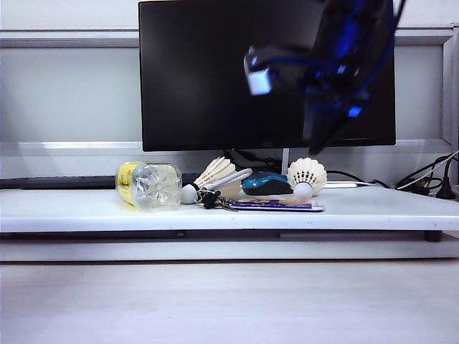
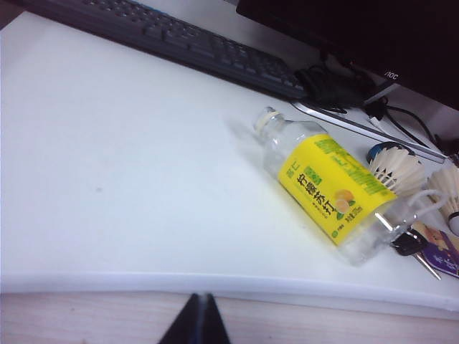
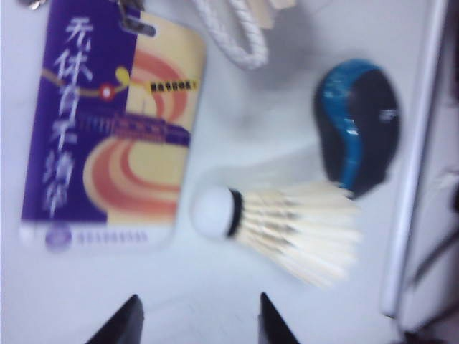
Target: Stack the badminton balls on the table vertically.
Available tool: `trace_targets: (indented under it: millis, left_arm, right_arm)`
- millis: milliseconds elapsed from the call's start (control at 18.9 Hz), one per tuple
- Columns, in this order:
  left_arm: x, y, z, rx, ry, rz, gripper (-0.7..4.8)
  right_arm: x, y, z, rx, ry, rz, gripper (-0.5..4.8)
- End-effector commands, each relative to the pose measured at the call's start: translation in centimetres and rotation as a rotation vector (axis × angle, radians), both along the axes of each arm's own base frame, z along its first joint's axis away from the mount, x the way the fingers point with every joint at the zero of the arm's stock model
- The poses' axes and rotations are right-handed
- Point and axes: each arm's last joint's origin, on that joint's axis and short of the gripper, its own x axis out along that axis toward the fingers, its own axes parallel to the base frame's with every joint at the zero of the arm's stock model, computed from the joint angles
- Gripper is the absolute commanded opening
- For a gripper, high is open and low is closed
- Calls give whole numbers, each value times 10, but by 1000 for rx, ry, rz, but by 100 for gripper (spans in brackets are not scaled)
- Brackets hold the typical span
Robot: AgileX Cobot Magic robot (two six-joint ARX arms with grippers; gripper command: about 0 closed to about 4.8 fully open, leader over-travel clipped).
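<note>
**Two shuttlecocks lying flat, nothing stacked**

Two badminton balls were both lying on their sides on the white surface (image 1: 86, 208) when I checked the feeds. One shuttlecock (image 1: 209, 179) lay beside the clear bottle (image 1: 148, 185) with the yellow label, cork pointing toward the bottle, right next to the white cord (image 1: 229, 179) and keys (image 1: 215, 201). The other shuttlecock (image 1: 307, 176) sat well to the right of it, just beside the blue and black mouse (image 1: 265, 184), cork facing the camera. A purple and orange card (image 3: 111, 122) lay flat in front of the mouse.

My right gripper (image 3: 197, 319) hung above that second shuttlecock, jaws spread and holding nothing; the exterior view showed that arm as a blur in front of the monitor (image 1: 215, 72). The right wrist picture was blurry as well.

The left gripper (image 2: 197, 322) sat off past the front edge of the surface, away from everything. Only a dark tip showed, and the jaws looked pressed together.
</note>
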Motion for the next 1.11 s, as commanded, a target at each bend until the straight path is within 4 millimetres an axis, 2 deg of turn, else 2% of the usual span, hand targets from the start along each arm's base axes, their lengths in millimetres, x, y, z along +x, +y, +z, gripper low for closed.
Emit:
trace_targets:
  millis: [53,371,583,1112]
  left_arm:
    - [0,0,-2,4,16,-6,-5]
    - [0,0,-2,22,11,-9,-5]
    - [0,0,-2,37,8,-11,-5]
    - [0,0,-2,48,6,-9,-5]
  right_arm:
    - [9,5,-5,45,-17,-46,209]
    - [25,8,-20,-12,-78,-114,198]
    - [33,1,-20,23,-108,-201,198]
    - [36,1,-38,11,-21,-244,198]
